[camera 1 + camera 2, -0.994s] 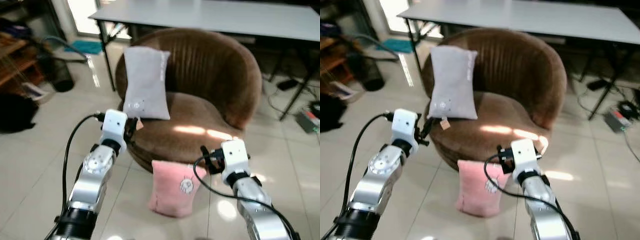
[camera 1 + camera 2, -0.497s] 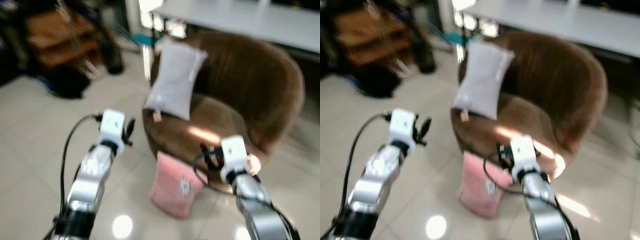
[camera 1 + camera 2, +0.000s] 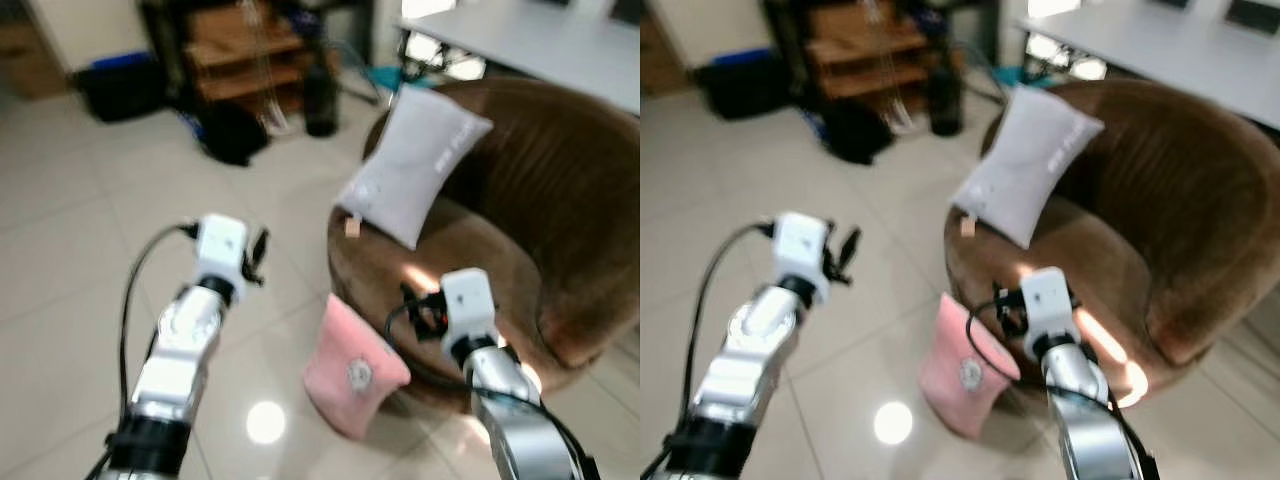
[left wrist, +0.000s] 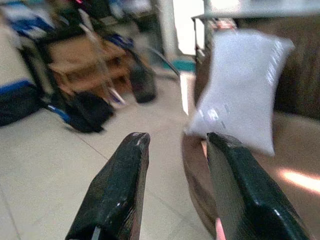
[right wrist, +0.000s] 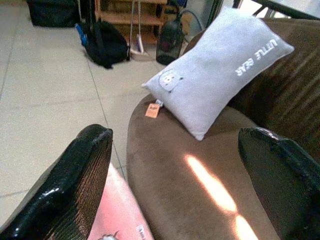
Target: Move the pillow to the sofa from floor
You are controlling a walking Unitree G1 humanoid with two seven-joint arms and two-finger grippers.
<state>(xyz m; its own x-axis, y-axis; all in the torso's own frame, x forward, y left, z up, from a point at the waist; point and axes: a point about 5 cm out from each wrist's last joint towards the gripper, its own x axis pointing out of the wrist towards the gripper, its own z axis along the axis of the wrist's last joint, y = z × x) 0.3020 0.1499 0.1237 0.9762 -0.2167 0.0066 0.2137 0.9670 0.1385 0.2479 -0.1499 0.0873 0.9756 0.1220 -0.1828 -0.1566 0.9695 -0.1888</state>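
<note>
- Here, the pink pillow (image 3: 352, 370) stands on the glossy tiled floor (image 3: 80, 290). It is soft and roughly square, with a small round white picture on its face, and it leans against the front of the sofa (image 3: 540, 230).
- The sofa is a round tub chair in brown velvety fabric, with vertical ribs on the inside of its curved back. A bright patch of sunlight lies on the seat.
- A grey pillow (image 3: 415, 165) is on the seat, tilted and leaning on the backrest. It is rectangular and plump, it has white letters near one end, and a small orange tag hangs from its lower corner.
- The left tool (image 4: 175, 185) is held in the air over the floor, to the left of the sofa and apart from both pillows. Its two black fingers stand a moderate gap apart and hold nothing.
- The right tool (image 5: 175, 175) is above the front edge of the seat, just over the pink pillow. Its ribbed black fingers are spread wide and empty.
- Behind, there is a wooden shelf (image 3: 240, 60) with dark bags on the floor before it; this part is blurred, so the details are probably not reliable.
- A pale tabletop (image 3: 540, 40) stands behind the sofa.
</note>
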